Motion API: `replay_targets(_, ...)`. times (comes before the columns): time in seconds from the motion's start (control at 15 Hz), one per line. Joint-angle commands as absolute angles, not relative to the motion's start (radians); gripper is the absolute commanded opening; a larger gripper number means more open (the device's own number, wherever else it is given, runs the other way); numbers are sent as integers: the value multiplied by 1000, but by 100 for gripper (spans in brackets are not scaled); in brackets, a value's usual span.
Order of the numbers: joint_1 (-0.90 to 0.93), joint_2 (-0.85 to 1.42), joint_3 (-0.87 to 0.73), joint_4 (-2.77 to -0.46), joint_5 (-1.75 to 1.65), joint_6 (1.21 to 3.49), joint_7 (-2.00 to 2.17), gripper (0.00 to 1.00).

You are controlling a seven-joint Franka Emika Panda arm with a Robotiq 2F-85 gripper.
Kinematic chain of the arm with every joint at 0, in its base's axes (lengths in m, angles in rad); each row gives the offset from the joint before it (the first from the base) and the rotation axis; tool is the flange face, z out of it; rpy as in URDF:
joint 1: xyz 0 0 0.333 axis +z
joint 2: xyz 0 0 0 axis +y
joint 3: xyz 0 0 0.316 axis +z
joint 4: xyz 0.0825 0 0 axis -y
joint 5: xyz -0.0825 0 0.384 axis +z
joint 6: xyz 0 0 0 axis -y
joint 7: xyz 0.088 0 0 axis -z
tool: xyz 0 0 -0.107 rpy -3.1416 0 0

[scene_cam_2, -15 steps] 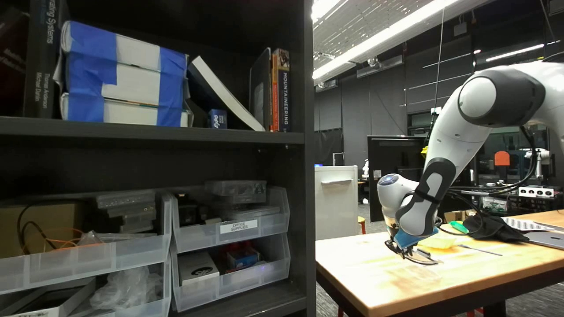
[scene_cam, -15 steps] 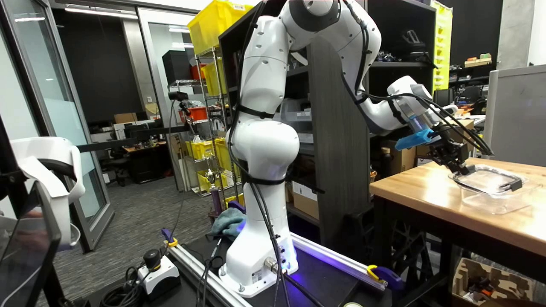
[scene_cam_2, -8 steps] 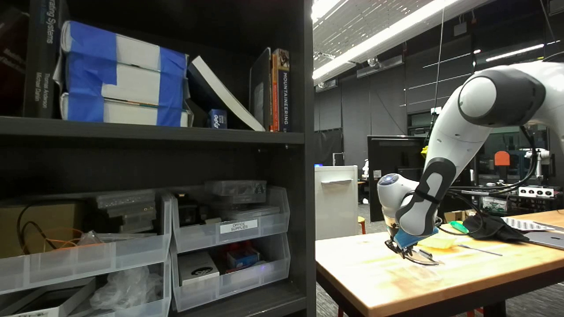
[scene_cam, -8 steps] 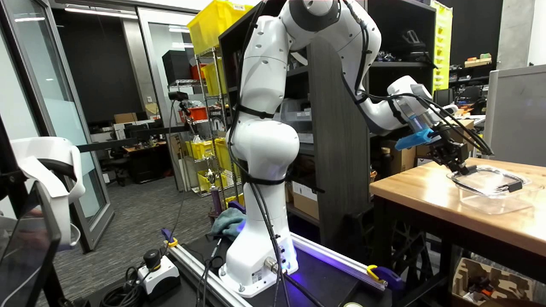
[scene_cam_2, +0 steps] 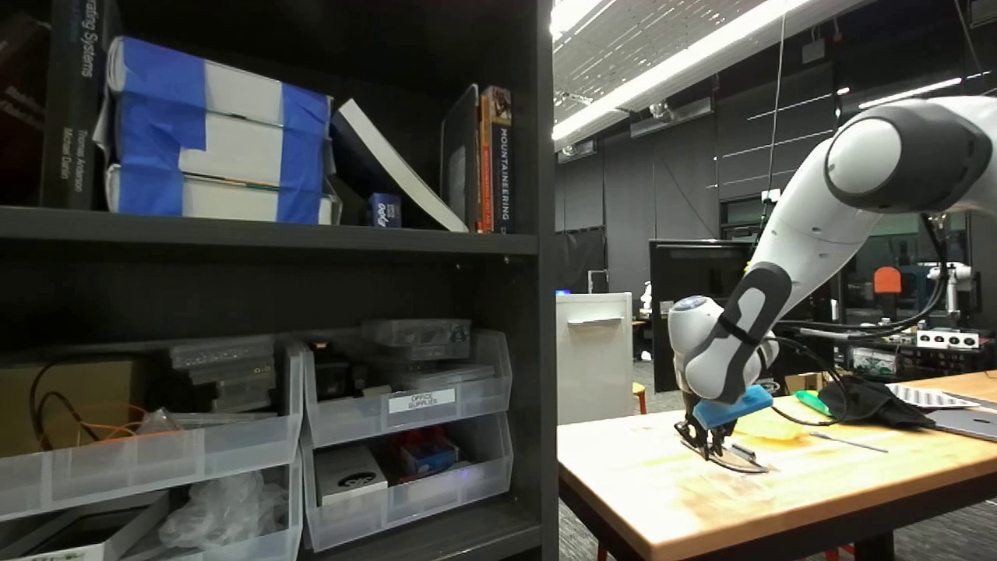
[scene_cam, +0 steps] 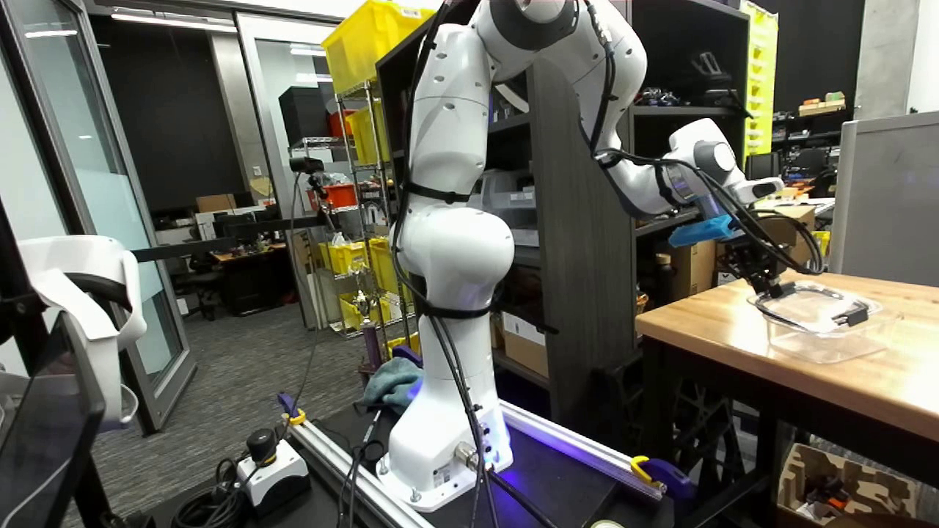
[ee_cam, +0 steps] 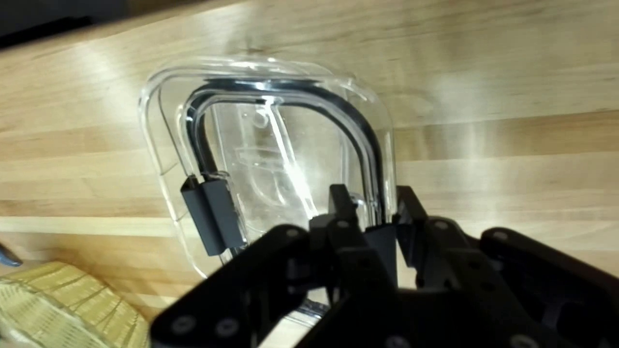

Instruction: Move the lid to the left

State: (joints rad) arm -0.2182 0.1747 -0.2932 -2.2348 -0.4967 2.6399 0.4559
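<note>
The lid point(ee_cam: 285, 159) is flat, clear and rectangular with a dark rim and dark grey side clips. In an exterior view the lid point(scene_cam: 818, 306) lies on top of the deeper clear box point(scene_cam: 832, 345); its dark rim point(scene_cam_2: 740, 467) also shows in an exterior view point(scene_cam_2: 744, 469). My gripper point(ee_cam: 375, 203) has its fingers close together on either side of the lid's edge, around one clip. The opposite clip point(ee_cam: 213, 217) is free. The gripper point(scene_cam: 779, 292) points down at the lid's edge nearest the robot base. I cannot tell whether the lid is latched to the box.
All this is on a wooden table point(scene_cam_2: 623, 499), whose edge shows in the wrist view. A yellow basket point(ee_cam: 63, 309) stands beyond the lid's free side. A thin rod point(scene_cam_2: 849, 442), a black cloth point(scene_cam_2: 864, 405) and a dark bookshelf point(scene_cam_2: 537, 327) are nearby.
Over the last half second my gripper, the lid and the box have moved together toward the robot base, leftward in the first exterior view. The wrist has turned more upright.
</note>
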Motion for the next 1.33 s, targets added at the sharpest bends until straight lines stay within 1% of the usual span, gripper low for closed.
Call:
replay_targets(0.0,-218,72,-256,-2269,-286,2533,263,7)
replay_targets(0.27,-217,56,-254,-2249,-236,2463,217,6)
replay_targets(0.53,-221,63,-260,-2249,-251,2469,236,6)
replay_targets(1.0,-212,74,-310,-2252,-378,2804,536,6)
replay_targets(1.27,-207,84,-383,-2214,-625,2969,803,6)
